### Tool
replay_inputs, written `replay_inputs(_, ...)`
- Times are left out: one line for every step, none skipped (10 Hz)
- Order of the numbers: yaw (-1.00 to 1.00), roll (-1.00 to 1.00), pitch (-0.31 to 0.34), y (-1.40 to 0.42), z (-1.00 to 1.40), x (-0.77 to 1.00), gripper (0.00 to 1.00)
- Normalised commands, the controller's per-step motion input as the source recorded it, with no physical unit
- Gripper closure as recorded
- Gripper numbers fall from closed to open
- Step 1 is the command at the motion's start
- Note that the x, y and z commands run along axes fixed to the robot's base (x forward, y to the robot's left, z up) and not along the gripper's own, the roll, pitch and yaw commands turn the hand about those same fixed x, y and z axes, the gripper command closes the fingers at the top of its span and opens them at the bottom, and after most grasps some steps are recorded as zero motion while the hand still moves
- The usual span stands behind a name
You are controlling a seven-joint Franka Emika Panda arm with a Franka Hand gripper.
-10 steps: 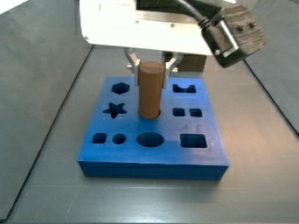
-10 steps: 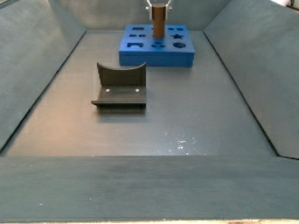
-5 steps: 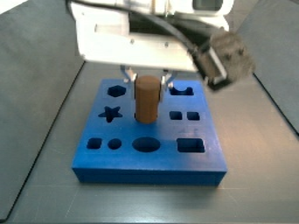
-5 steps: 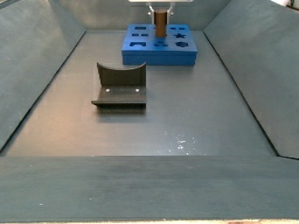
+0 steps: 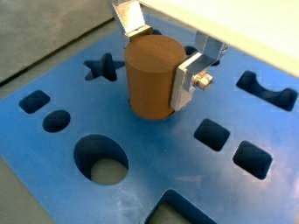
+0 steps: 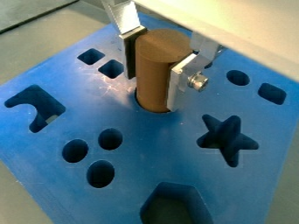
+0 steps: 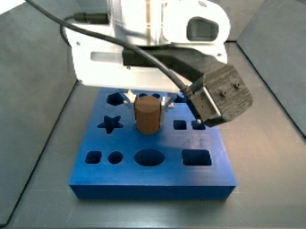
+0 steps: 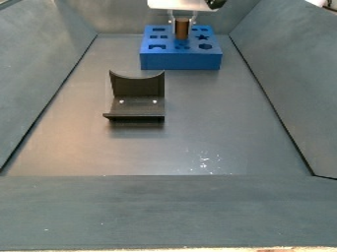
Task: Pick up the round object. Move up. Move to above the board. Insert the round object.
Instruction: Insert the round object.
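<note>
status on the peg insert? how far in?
Done: the round object is picked up and carried to the board. In hand: the gripper, low over the board's middle, is shut on it, with the lower end entering a hole in a wrist view. Left: seat it fully and let go. Depth cannot be told.

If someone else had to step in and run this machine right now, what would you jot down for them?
Gripper: over the middle of the board, shut on the round object.
Round object: upright, its lower end already in a round hole in the board, seen in both wrist views; in a side view most of it still shows above the top.
Fixture: on the floor, apart from the board.
Done: pick-up, lift, move above the board.
Left: probably finish pushing it in, open the gripper, back away.
</note>
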Motion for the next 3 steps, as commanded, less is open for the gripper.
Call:
replay_inputs(0.00, 0.00, -0.049, -0.08, -0.58, 0.12, 1.00)
replay_inputs(0.00, 0.00, -0.137, 0.00, -0.36, 0.00, 1.00)
replay_inputs(0.00, 0.06, 0.000, -0.03, 0.00, 0.00, 1.00)
